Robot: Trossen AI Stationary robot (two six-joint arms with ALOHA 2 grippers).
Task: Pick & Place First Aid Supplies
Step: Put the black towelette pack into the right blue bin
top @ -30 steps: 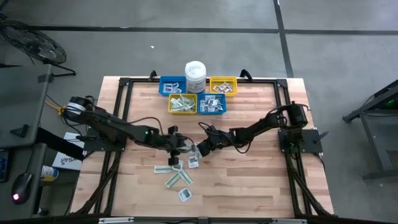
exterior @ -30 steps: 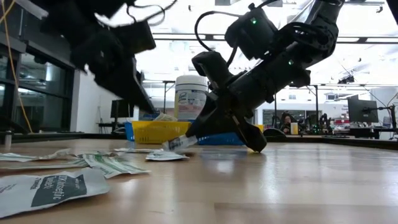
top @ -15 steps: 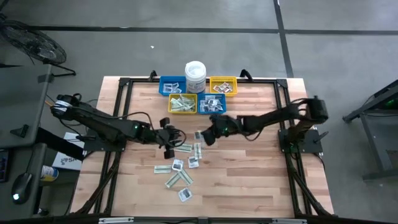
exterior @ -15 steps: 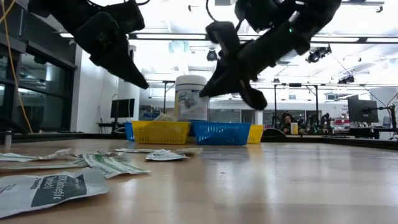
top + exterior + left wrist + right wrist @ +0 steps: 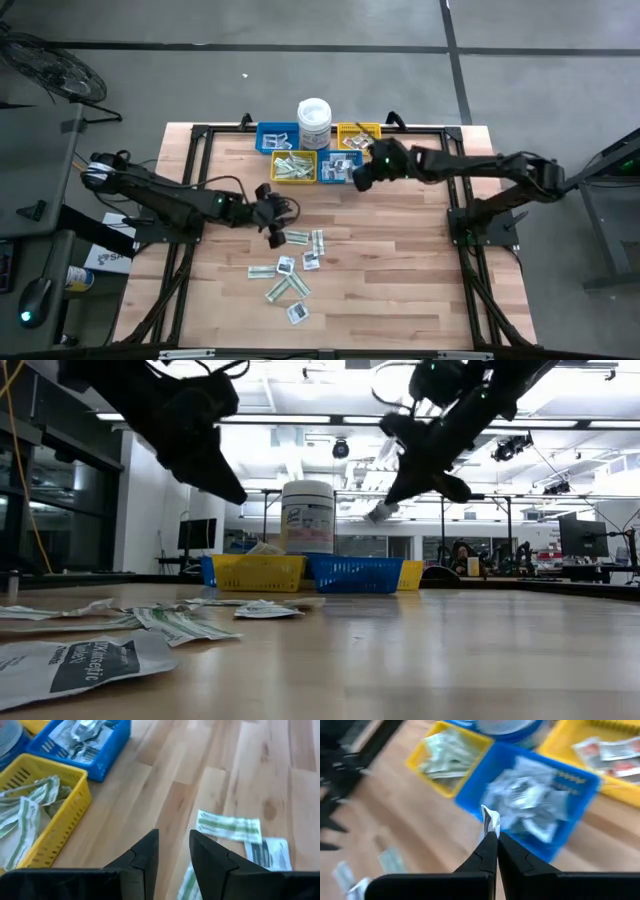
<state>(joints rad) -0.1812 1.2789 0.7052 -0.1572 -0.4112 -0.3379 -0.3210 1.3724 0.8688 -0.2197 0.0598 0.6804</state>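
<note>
Over the blue bin (image 5: 343, 168) in the front row, right gripper (image 5: 362, 180) hangs clear of the table, jaws pinched tight on one small white packet (image 5: 490, 821); its edge sticks up past the fingertips in the right wrist view, and the low view shows it dangling under the gripper (image 5: 383, 511). That bin already has similar white packets in it, so the destination looks right. Step in hand, as I read it: carry phase, just short of the drop.

Next move calls for centring over the bin opening, coming down a bit, then opening the jaws. Packet is light and thin, so it may cling to a finger or flutter out if let go from too high.

Left gripper (image 5: 272, 215) hovers above bare wood near the table's middle, empty, jaws a narrow gap apart in the left wrist view (image 5: 172, 851). Closest to it is a green-and-white strip (image 5: 228, 827) with a white square (image 5: 266, 852) beside it. Rest of the loose supplies (image 5: 290, 272) lie scattered flat on the table (image 5: 420, 290), well apart from the bins. Yellow bin (image 5: 293, 167) next to the blue one holds green strips, so the strip likely goes there. Flat paper on wood: expect an edge pinch to be needed.
</note>
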